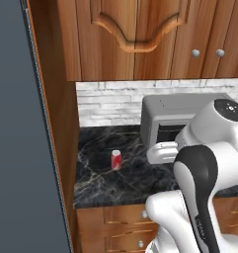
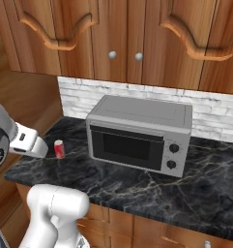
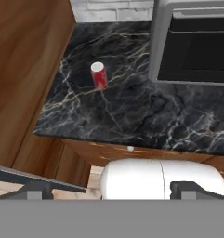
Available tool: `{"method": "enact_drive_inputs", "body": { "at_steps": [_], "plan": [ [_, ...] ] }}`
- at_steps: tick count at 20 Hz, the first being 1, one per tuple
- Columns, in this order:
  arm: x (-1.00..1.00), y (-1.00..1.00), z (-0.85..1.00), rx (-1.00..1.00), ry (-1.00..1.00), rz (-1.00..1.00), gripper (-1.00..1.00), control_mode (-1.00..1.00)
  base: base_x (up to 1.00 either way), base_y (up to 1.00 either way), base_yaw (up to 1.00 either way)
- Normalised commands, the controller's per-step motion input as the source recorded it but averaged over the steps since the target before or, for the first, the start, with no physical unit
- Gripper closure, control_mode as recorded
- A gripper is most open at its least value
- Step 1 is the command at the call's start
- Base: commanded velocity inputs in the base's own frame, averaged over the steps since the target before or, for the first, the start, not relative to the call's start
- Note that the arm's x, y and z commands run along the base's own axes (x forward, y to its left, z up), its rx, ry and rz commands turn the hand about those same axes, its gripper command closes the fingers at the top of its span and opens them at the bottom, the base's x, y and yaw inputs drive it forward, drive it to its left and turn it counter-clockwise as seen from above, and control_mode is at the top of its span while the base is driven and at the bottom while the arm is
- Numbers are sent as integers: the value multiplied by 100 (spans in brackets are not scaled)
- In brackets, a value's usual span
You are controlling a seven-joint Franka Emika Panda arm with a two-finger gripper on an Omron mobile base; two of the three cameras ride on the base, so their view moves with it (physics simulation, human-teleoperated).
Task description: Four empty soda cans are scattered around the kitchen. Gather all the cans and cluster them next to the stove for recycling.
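Marble desk [image 1: 135, 183], black with pale veins, runs across the middle of the left base view, and one red soda can [image 1: 116, 159] stands upright on it in the centre-left of that frame, near the tall wood cabinet side [image 1: 51, 99] and well apart from the silver toaster oven [image 1: 170, 121] at centre-right. In the right base view the soda can [image 2: 59, 148] sits at the left edge of the desk [image 2: 152, 189], just left of the toaster oven [image 2: 139, 135], which has a dark glass door and two round knobs on its right side. White-grey brick wall [image 2: 210, 114] shows behind the oven, and brown upper cabinets [image 2: 123, 38] fill the top of the frame.

In the hand view the soda can [image 3: 99, 75] stands in the upper left-centre, silvery top visible, clear of everything, with the toaster oven [image 3: 192, 42] at upper right. The end effector [image 3: 111, 190] shows at the bottom of that frame, its two dark fingertips [image 3: 35, 191] set far apart, wide open and holding nothing, well away from the can.
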Motion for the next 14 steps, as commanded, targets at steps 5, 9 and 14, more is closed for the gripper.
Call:
{"method": "enact_drive_inputs", "body": {
  "at_steps": [5,9,14],
  "plan": [
    [6,0,-1,0,0,-9,-100,-100,0,0,0],
    [4,2,-1,0,0,0,-100,-100,0,0,0],
    [24,3,0,0,2,2,-100,-100,0,0,0]
  ]
}}
